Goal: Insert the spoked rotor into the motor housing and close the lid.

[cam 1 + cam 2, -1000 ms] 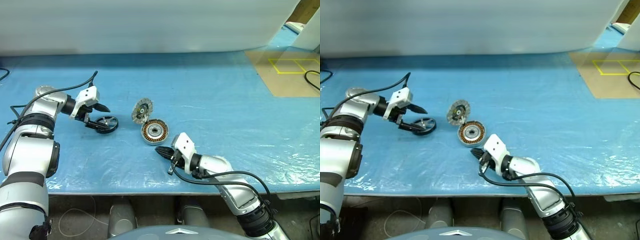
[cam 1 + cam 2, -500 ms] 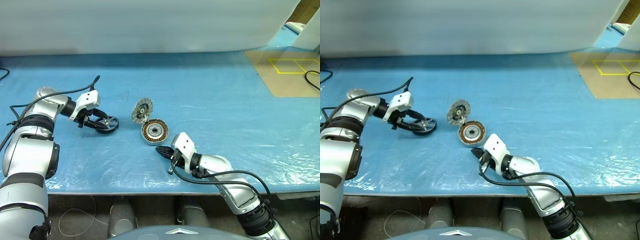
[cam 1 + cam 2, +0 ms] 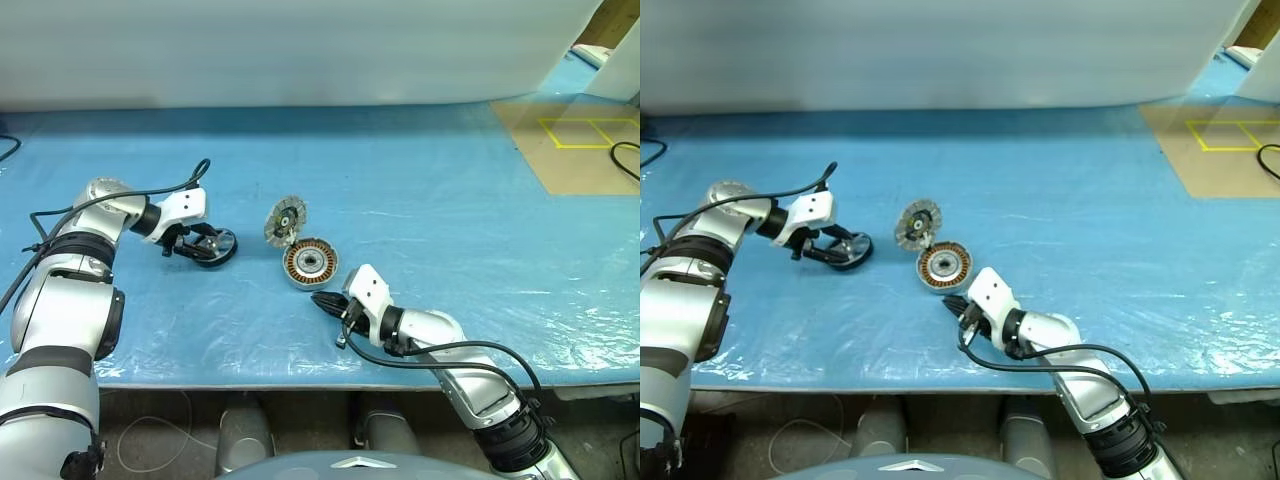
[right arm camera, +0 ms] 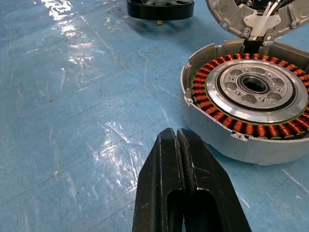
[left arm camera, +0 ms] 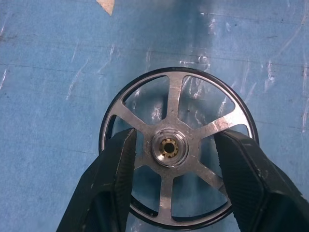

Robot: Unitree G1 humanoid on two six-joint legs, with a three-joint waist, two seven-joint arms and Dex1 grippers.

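Step in hand: pick-up of the spoked rotor (image 5: 176, 147). Insertion and lid closing not yet begun.

Rotor lies on the blue surface (image 3: 430, 190), well to the robot's left of the other parts. Left tool (image 3: 205, 241) sits over it. In the left wrist view the two black fingers (image 5: 113, 183) stand either side of the hub, overlapping the spokes inside the dark rim. Fingers are partly apart; whether the pads bear on the rotor I cannot tell, and the wheel looks to be resting on the surface, not lifted.

Motor housing (image 3: 308, 262) sits near the middle of the surface, copper windings up, cavity open and unobstructed. Lid (image 3: 284, 219) stands tilted up at the housing's far edge, touching it, apparently hinged or propped there; ribbed face toward the camera.

Right tool (image 3: 322, 299) rests just beside the housing on its near side, fingers together, holding nothing. In the right wrist view the housing is near the fingertips but apart from them.

Next move, as judged: secure the grip on the rotor, raise it level, carry it rightward to above the housing and centre the hub over the pale bore before lowering. The tilted lid stands close to the approach path; come in from the near-left side to avoid knocking it. The right tool is well placed to steady the housing.
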